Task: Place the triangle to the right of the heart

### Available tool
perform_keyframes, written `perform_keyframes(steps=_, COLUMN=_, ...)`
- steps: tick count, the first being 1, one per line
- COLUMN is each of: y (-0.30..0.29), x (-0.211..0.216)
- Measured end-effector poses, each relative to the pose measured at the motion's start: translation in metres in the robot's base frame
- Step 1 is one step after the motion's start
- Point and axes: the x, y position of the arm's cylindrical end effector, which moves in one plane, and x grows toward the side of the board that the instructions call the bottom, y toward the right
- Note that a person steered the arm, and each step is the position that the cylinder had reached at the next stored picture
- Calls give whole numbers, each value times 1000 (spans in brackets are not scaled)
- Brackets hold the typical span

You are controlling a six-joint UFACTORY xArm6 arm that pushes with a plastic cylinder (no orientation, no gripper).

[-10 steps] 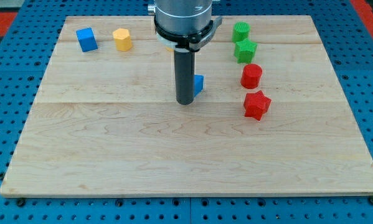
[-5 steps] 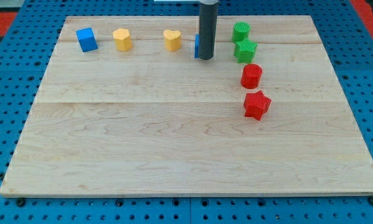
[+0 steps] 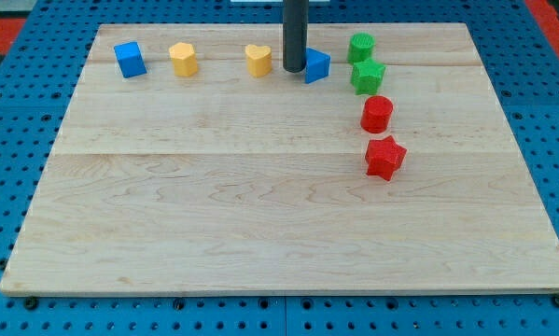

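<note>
My tip (image 3: 294, 70) holds nothing, standing between heart (image 3: 258, 60) and triangle (image 3: 317, 65), touching the triangle, which sits right of the heart

Bright, even light falls from above — the wooden board (image 3: 260, 205) shows no glare. Shadows are short and soft, hugging each block's base. Focus is sharp throughout — edges look straight, undistorted.

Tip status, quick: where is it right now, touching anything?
Tip: no hand, holds nothing; sits between the yellow heart and the blue triangle, against the triangle's left side.
</note>
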Motion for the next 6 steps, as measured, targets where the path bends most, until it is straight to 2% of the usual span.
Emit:
perform_keyframes(steps=1, y=-17, x=49)
perform_keyframes(steps=2, y=7, x=68)
perform_keyframes(steps=3, y=30, x=45)
perform_keyframes(steps=5, y=25, x=18)
perform_keyframes(steps=6, y=26, x=28)
